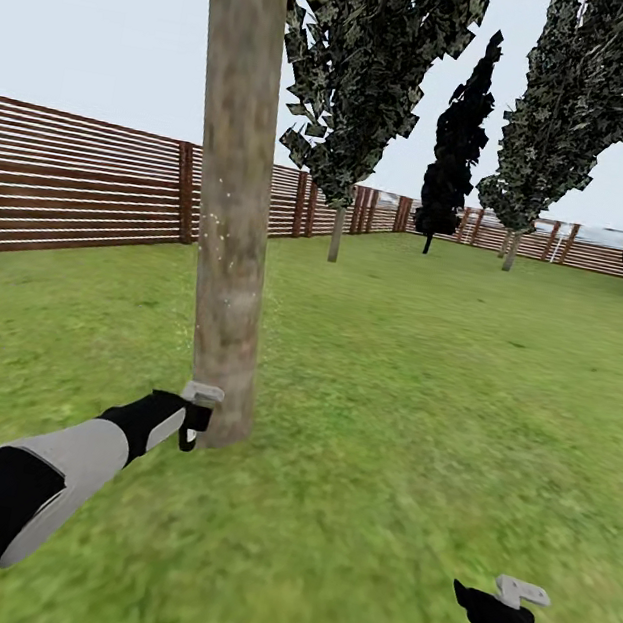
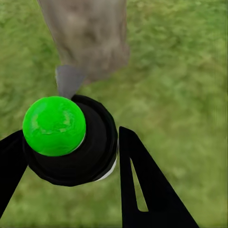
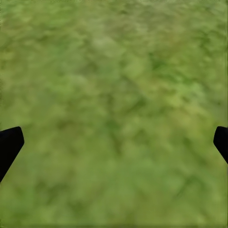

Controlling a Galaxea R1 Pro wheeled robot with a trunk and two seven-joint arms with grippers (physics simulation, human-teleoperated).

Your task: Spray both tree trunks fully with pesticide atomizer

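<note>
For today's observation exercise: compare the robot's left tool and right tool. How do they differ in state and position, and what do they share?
1. The left tool is shut on the pesticide atomizer; the right tool is open, holding nothing.
2. The left tool sits beside the base of the tree trunk; the right tool is out over open grass, away from any trunk.
Shared: both have black fingers on black-and-white arms.

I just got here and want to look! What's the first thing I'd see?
A thick tree trunk stands right in front, rising from the grass. The left tool holds a black spray bottle with a bright green ball on top, close to the trunk's base. A brown fence runs behind.
</note>
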